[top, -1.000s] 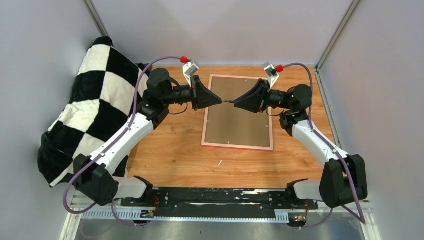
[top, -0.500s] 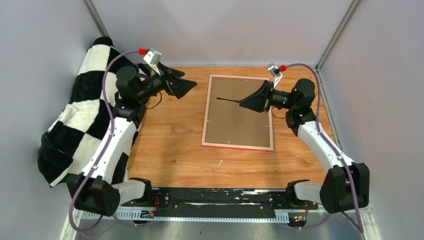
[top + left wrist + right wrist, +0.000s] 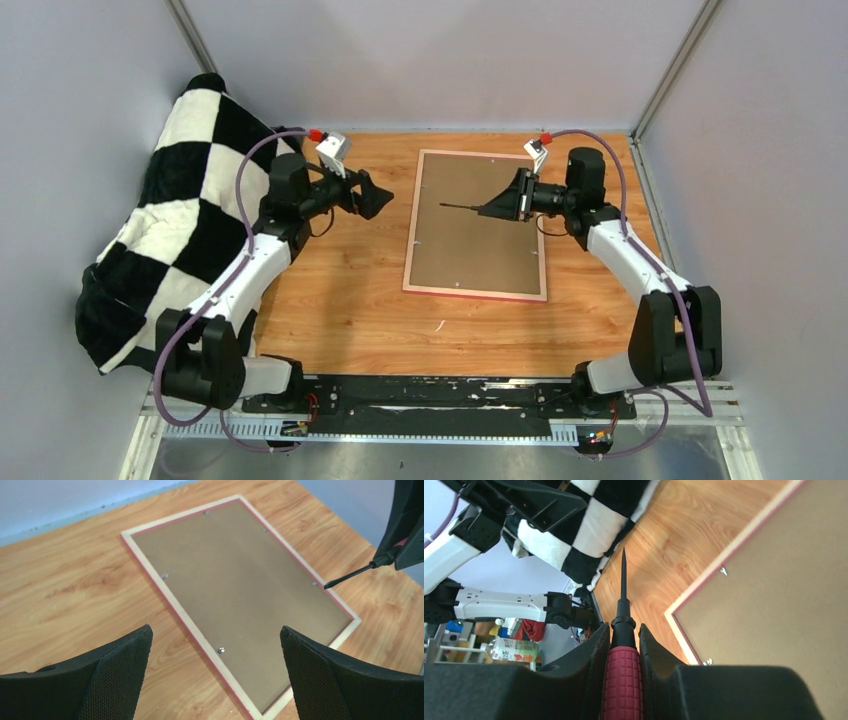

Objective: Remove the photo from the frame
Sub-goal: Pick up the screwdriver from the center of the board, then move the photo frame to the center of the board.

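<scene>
The frame lies face down on the wooden table, showing its narrow pink border and a brown backing board held by small metal tabs. The photo is hidden under the board. My right gripper hovers over the frame's far right part, shut on the red handle of a screwdriver. Its black shaft points left above the board. My left gripper hangs open and empty left of the frame, apart from it. In the left wrist view, the fingers of that gripper stand wide.
A black-and-white checked blanket is heaped along the table's left side, close behind the left arm. Grey walls close off the back and sides. Bare wooden tabletop lies in front of the frame.
The left gripper, earlier shut at the screwdriver's tip over the frame, has opened and drawn back to the left. The right gripper keeps the screwdriver and has shifted slightly right.
</scene>
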Available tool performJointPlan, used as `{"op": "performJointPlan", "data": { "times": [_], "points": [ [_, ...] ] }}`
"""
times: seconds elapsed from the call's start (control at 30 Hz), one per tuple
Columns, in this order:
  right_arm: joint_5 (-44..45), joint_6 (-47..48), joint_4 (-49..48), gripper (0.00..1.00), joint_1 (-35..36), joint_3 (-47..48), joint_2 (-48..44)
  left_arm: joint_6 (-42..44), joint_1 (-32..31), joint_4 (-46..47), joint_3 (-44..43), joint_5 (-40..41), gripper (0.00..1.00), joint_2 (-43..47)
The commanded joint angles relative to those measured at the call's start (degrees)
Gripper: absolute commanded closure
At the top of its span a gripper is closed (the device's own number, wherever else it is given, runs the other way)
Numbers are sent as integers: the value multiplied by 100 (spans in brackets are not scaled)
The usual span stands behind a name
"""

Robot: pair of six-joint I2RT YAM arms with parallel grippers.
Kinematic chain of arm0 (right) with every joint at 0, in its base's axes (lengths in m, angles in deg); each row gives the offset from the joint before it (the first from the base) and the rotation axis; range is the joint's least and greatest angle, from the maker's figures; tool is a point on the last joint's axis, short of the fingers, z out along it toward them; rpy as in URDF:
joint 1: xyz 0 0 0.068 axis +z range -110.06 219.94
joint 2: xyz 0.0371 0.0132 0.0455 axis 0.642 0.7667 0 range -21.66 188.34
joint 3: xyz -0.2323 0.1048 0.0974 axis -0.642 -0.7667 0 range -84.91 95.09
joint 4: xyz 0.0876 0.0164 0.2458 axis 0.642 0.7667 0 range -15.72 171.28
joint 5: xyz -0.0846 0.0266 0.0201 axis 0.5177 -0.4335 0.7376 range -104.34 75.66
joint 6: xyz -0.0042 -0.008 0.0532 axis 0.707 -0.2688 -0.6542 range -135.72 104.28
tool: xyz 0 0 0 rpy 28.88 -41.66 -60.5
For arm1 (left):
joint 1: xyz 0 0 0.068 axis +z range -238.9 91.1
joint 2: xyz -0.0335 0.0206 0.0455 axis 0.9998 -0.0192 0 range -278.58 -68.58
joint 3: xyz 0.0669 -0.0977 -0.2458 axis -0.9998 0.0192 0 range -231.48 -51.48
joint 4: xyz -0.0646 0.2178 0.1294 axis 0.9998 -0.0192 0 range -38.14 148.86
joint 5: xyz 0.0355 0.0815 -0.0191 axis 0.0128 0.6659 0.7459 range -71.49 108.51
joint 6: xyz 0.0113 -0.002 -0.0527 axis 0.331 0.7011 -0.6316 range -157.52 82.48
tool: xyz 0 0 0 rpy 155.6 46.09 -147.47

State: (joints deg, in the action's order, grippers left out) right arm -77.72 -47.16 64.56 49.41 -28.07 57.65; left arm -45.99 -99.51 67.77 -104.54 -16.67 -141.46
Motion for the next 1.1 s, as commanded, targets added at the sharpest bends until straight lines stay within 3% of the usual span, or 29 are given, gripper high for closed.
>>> {"op": "performJointPlan", "data": {
  "times": [0.0, 0.2, 0.4, 0.6, 0.87, 1.07],
  "points": [
    [208, 306, 886, 100, -144, 245, 319, 444, -278, 29, 105, 689, 0, -341],
    [189, 527, 1509, 100, -213, 475, 980, 787, -853, 26, -36, 1803, 0, -994],
    [-21, 841, 2116, 100, -322, 682, 1786, 532, -1136, 24, -472, 2534, 0, -1949],
    [367, 1146, 2410, 100, -461, 708, 1823, 382, -1392, 21, -716, 3259, 0, -2460],
    [606, 1509, 2629, 100, -574, 792, 1754, 180, -1610, -151, -927, 3506, 0, -2836],
    [1030, 2375, 3431, 100, -666, 1331, 1574, 146, -1611, -187, -812, 3632, 0, -2836]
  ]
}}
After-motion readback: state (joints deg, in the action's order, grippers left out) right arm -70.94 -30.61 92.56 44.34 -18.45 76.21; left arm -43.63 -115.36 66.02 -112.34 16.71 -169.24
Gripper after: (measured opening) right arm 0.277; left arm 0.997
